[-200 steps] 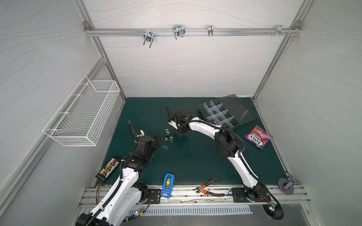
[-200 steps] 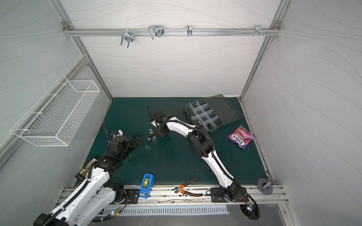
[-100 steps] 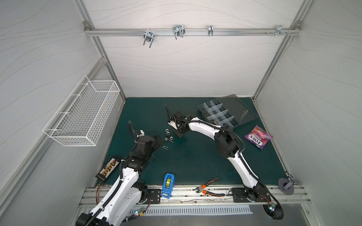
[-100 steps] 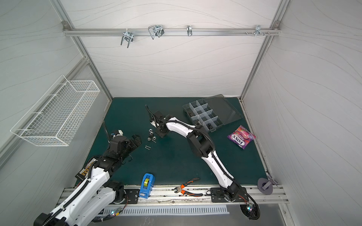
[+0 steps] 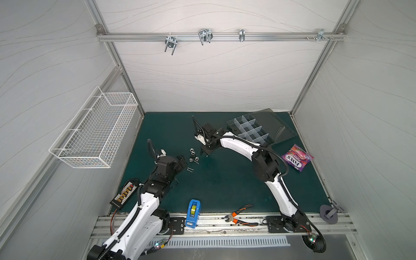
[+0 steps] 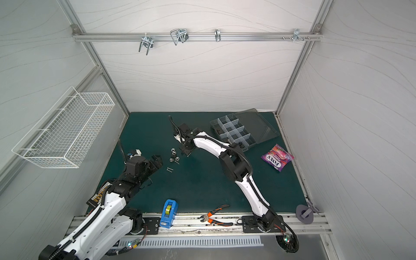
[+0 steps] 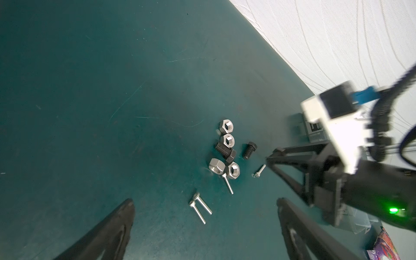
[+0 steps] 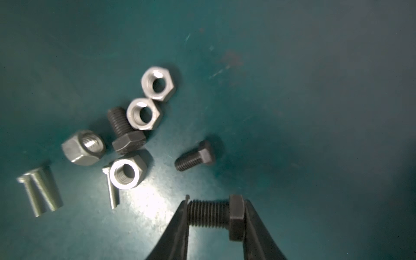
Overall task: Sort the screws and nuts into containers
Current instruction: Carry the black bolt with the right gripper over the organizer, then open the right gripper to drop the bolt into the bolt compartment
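Holding black bolt (image 8: 208, 215) pinched end to end in right gripper (image 8: 216, 201), with left gripper (image 7: 203, 204) spread wide. Lift straight, keep squeeze steady, carry level to organizer box (image 5: 250, 130).

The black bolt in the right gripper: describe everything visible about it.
The black bolt is short, dark matte metal, with a hex head and a fully threaded shank. The right gripper clamps it lengthwise: one jaw on the shank's end, one on the head. Whether it touches the green mat is unclear.
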Robot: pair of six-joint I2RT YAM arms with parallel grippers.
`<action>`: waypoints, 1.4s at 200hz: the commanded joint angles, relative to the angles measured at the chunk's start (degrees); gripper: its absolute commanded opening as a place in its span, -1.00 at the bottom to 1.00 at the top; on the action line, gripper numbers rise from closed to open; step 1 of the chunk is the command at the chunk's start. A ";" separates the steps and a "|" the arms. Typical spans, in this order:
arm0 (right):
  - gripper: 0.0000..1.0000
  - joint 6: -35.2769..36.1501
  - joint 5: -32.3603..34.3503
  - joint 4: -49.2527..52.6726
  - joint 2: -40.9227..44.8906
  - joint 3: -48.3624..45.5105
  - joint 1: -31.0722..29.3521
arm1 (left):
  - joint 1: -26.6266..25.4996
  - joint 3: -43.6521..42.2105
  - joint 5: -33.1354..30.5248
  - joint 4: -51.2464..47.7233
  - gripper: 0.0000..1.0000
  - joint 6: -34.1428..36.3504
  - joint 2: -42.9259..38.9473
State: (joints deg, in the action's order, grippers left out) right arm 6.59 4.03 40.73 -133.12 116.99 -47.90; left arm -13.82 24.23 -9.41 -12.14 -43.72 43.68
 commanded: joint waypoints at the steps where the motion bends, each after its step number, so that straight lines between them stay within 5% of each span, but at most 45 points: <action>1: -0.73 -1.25 0.25 0.23 4.39 0.26 3.31 | -0.06 0.23 -0.65 0.45 0.99 -0.71 -0.50; 126: -0.75 -14.52 -0.27 4.65 4.15 4.93 22.59 | -0.06 0.63 -0.35 0.53 0.99 -0.93 -0.09; 280: -0.49 -13.19 1.90 6.64 -3.89 9.57 24.56 | -0.06 1.05 -0.06 0.88 0.99 -0.80 0.93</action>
State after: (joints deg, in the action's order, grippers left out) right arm -7.18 5.39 45.95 -135.85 124.68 -23.59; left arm -13.82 24.23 -9.34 -12.14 -43.75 44.51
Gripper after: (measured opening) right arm 0.362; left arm 0.996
